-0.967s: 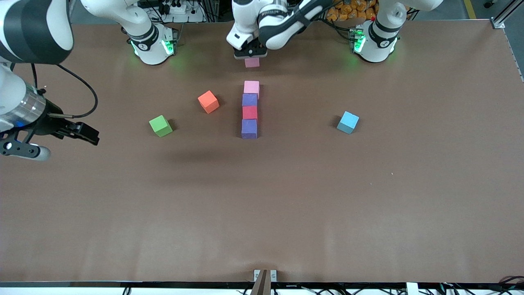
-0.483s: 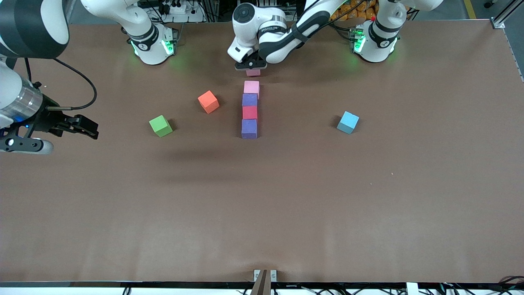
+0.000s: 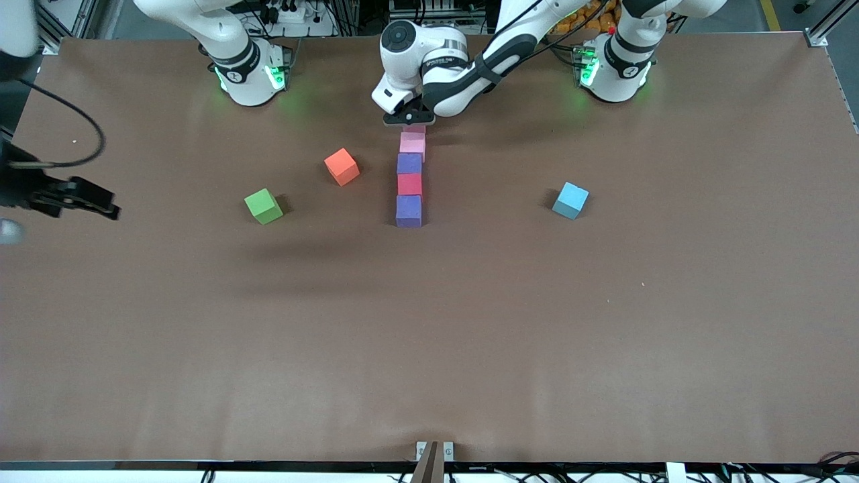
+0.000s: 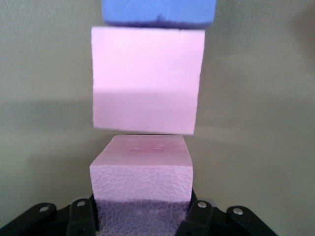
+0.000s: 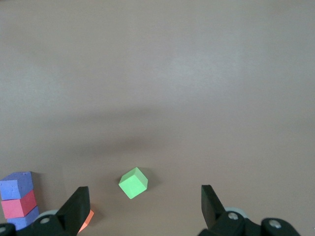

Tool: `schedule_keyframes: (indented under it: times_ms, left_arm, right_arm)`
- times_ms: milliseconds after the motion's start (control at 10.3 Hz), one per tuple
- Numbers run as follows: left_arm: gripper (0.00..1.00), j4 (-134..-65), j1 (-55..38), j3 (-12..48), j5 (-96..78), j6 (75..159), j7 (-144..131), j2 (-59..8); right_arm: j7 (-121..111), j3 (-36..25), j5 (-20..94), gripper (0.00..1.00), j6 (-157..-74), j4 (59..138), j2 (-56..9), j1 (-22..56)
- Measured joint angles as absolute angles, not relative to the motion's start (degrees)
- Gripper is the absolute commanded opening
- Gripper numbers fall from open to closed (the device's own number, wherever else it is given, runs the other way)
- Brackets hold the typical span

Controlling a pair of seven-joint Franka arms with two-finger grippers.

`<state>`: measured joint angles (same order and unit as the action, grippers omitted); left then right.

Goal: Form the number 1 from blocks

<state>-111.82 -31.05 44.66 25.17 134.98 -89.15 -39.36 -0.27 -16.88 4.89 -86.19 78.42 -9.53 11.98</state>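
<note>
My left tool (image 3: 414, 125) grips the last pink block (image 4: 141, 169) just beside the line's pink block (image 3: 412, 142); a skewed release would nudge that row crooked. My right tool (image 5: 142, 204) is moving, open, above the tabletop (image 3: 470, 322).

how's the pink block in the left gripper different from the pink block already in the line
The held pink block is clamped by the left gripper; the placed pink block lies free on the table. The held block stands just off the row's end nearest the robot bases; the placed block touches the purple block in the row. Whether the held block touches the table cannot be told. Both are light pink cubes that look alike in size.
</note>
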Motion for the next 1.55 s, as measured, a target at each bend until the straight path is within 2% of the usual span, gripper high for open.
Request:
schedule_keyframes:
  times_ms: [193, 290, 580, 677, 773, 1257, 1547]
  left_arm:
    - [0.00, -110.8, -31.0, 43.5, 25.4, 135.0, -87.4, -39.8]
    - [0.00, -110.5, -31.0, 43.4, 25.4, 135.0, -87.0, -40.1]
    - [0.00, -110.3, -31.1, 43.0, 25.4, 135.0, -86.7, -40.3]
    - [0.90, -110.3, -31.1, 42.8, 25.4, 135.0, -86.2, -40.4]
    - [1.00, -110.3, -31.1, 42.5, 25.4, 135.0, -85.1, -40.4]
    - [1.00, -109.7, -31.2, 42.1, 25.4, 134.7, -83.3, -40.4]
    - [1.00, -106.7, -31.2, 42.4, 23.6, 128.1, -83.4, -37.7]
  right_arm:
    - [-5.8, -10.0, 4.9, 1.00, -84.4, 78.5, -7.9, 2.8]
    - [-7.6, -8.9, 4.9, 1.00, -83.8, 79.1, -7.1, 0.3]
    - [-8.8, -5.4, 4.8, 1.00, -89.7, 87.3, -1.7, -3.9]
    - [-7.3, -2.7, 4.2, 1.00, -90.7, 89.5, 0.0, -4.7]
    - [-4.6, -0.5, 3.3, 1.00, -91.0, 90.5, 1.0, -5.0]
    - [0.0, 0.7, 2.6, 1.00, -91.2, 91.1, 1.5, -5.3]
    - [2.7, 0.9, 2.6, 1.00, -91.4, 91.1, 1.5, -5.4]
